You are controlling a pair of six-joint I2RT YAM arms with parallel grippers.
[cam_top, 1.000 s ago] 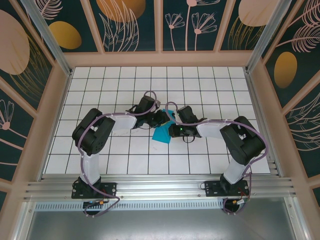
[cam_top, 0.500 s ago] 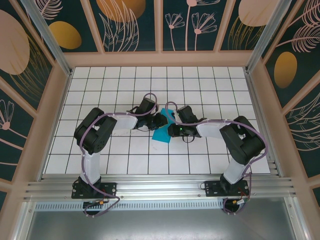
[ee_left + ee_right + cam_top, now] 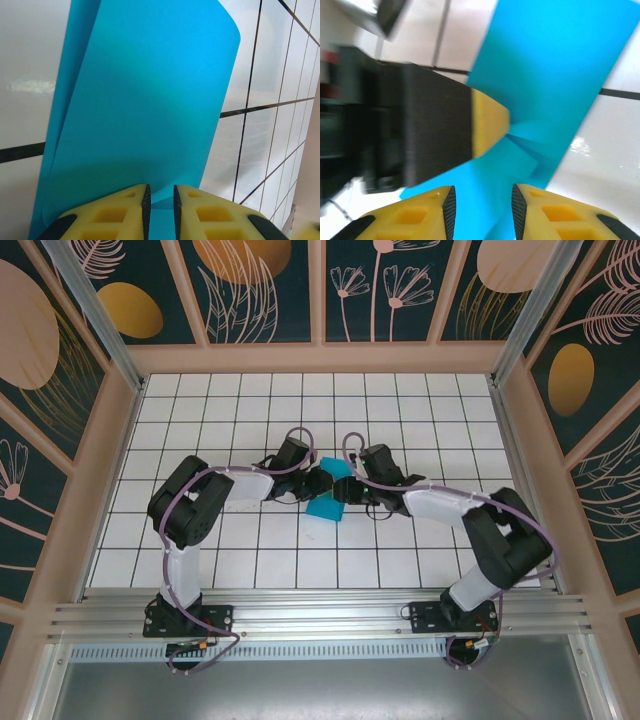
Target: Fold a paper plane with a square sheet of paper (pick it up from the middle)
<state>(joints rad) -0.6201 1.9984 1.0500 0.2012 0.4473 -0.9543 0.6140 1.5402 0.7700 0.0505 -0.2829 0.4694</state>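
My left end effector (image 3: 160, 202) is partly open at the edge of the square sheet of paper (image 3: 145, 100). It is a teal-blue sheet doubled over, its upper layer curving away from my pads above the white gridded counter (image 3: 200, 410). My right end effector (image 3: 482, 202) faces the left one across the paper, its yellow fingers (image 3: 420, 215) parted and released, teal showing in the gap between them. From above, the paper sits mid-counter between my two wrists
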